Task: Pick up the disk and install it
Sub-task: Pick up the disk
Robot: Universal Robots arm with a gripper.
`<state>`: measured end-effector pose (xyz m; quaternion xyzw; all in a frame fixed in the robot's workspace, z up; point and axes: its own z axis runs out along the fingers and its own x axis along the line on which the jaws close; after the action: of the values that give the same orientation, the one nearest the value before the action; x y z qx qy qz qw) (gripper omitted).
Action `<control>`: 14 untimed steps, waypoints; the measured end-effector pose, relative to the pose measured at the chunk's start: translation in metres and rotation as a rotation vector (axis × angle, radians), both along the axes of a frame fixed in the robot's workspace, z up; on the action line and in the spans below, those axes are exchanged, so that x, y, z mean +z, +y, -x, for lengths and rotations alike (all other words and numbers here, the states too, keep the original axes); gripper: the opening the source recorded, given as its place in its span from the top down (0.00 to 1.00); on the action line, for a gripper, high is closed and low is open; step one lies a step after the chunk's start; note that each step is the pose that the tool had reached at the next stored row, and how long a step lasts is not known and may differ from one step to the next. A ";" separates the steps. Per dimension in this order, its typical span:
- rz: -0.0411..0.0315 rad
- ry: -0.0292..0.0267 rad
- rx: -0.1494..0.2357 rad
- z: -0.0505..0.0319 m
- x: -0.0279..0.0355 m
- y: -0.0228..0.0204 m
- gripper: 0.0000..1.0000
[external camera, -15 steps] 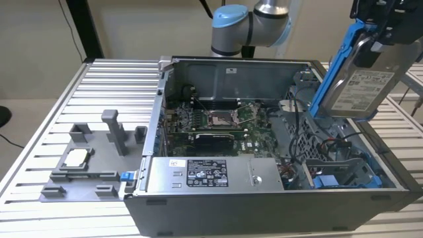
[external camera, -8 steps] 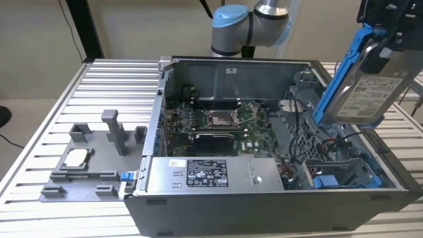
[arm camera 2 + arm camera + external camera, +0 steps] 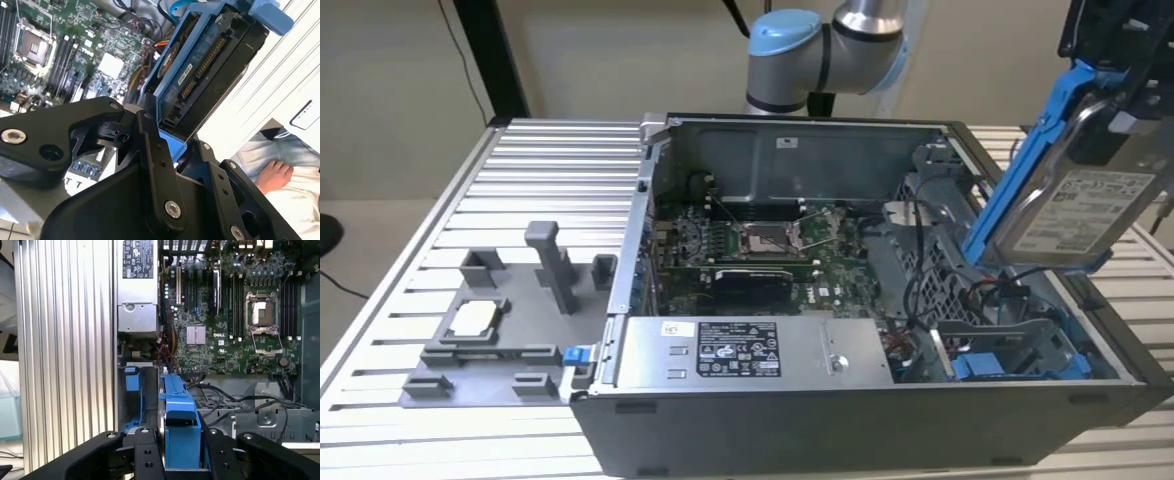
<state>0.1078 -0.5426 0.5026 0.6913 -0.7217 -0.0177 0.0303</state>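
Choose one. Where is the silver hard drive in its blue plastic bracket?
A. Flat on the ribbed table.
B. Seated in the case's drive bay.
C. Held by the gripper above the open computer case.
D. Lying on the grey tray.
C: in the exterior view the silver hard drive in its blue plastic bracket hangs tilted over the open grey computer case; in the first wrist view the black gripper clamps it.

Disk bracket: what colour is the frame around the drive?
Blue bracket, framing the silver disk; shows best in the exterior view.
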 end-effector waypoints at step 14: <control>-0.0005 0.0000 0.001 -0.0012 0.0000 -0.0172 1.00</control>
<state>0.1090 -0.5598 0.5026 0.6917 -0.7214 -0.0179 0.0301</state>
